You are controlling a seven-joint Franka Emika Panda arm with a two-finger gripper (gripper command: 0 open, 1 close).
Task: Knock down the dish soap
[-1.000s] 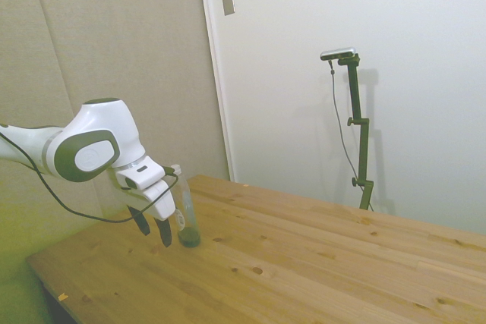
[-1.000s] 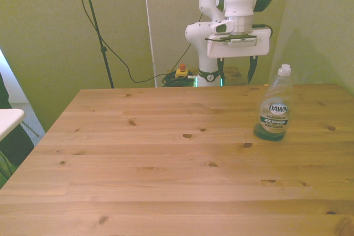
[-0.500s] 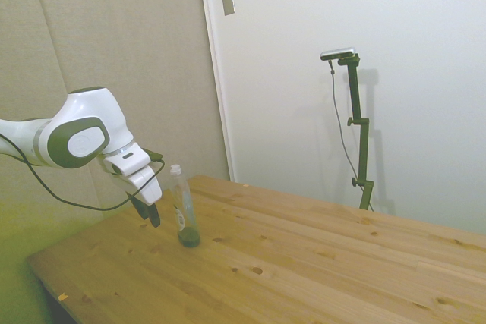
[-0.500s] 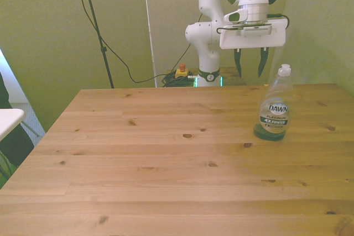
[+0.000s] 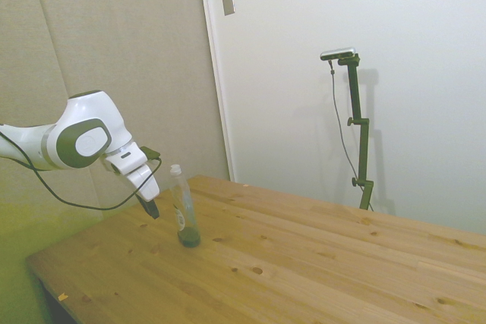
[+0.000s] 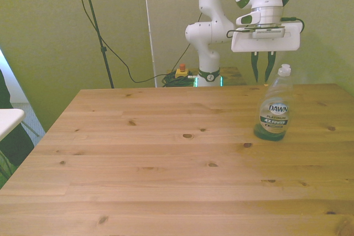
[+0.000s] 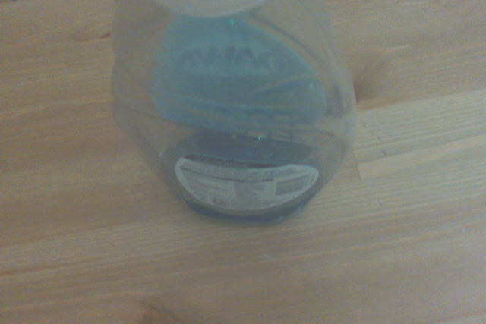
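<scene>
The dish soap (image 6: 275,109) stands upright near the table's far edge on the front view's right. It is a clear slim bottle with a white cap, a small label and green liquid at its bottom. In the side view the dish soap (image 5: 183,214) stands just in front of the gripper (image 5: 152,209). The gripper (image 6: 261,77) hangs behind the bottle with its fingertips below cap height, slightly toward the front view's left, and is apart from it. Its fingers are open with a narrow gap and hold nothing. The wrist view is filled by the dish soap (image 7: 235,111) from close by.
The wooden table (image 6: 166,181) stretches wide toward the front view's left and toward the camera. A white object (image 6: 6,120) pokes in at the front view's left edge. The table's far edge (image 6: 166,89) runs just behind the bottle.
The gripper has swung toward the front view's right and come in behind the bottle. Its fingers have drawn closer together. The bottle has not moved.
</scene>
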